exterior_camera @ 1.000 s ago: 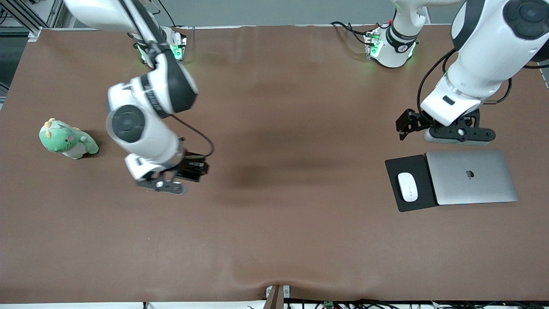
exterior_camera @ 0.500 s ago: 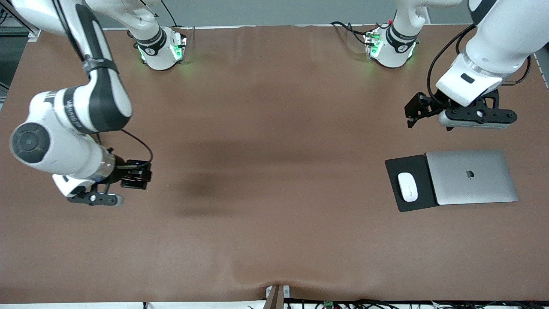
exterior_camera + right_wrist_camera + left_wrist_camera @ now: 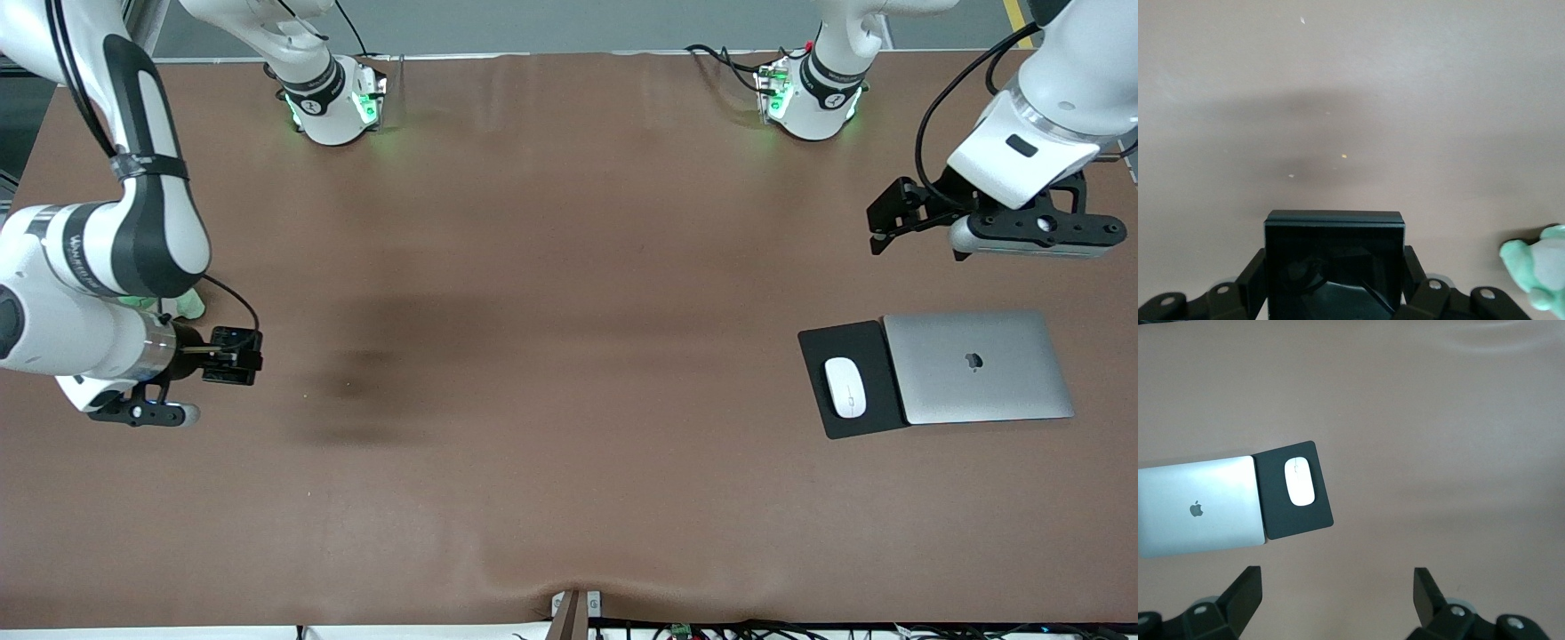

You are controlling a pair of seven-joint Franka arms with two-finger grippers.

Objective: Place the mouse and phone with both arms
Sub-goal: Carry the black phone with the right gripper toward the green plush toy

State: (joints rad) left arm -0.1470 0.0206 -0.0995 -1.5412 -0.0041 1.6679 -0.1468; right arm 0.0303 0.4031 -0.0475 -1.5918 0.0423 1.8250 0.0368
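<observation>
The mouse (image 3: 845,387) lies on a black mouse pad (image 3: 849,345) at the lower right of the frame, the pad touching a closed silver laptop (image 3: 976,366). Above them, at the upper right, the left claw (image 3: 885,230) hangs released over bare counter (image 3: 569,356). At the left edge, the right claw (image 3: 233,356) is clenched around the phone (image 3: 1333,257), beside a green plush toy (image 3: 1537,265)

a robotics lab bench is indicated. two white arms are bolted at bases lit green (image 3: 333,102) along a wide brown table (image 3: 569,498). loose cabling (image 3: 711,55) is seen at the table edge; metal framing (image 3: 36,36) is glimpsed at one corner. a closed silver laptop (image 3: 978,366) is laid out as a prop.
</observation>
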